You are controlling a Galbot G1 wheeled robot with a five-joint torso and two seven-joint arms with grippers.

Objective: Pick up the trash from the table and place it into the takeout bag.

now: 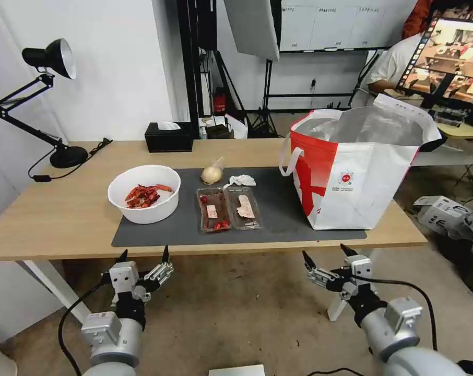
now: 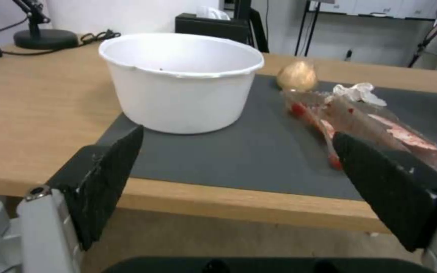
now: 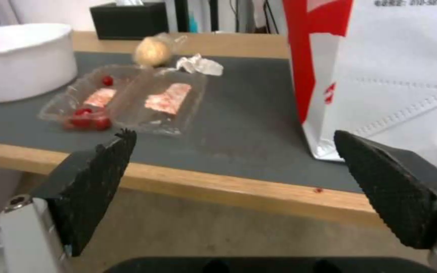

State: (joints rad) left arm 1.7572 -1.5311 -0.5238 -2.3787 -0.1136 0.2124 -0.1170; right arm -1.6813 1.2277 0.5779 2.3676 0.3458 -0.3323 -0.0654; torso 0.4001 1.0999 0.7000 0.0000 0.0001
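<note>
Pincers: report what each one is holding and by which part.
Nothing is held. The left pincer and the right pincer both hang open in front of the table's near edge; all the trash, such as the white bowl, lies untouched.

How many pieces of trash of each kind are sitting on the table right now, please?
Clear plastic trays: 2
White bowl of red shells: 1
Crumpled white tissue: 1
Knotted beige bag: 1
Total: 5, all on the table, none yet in the takeout bag.
</note>
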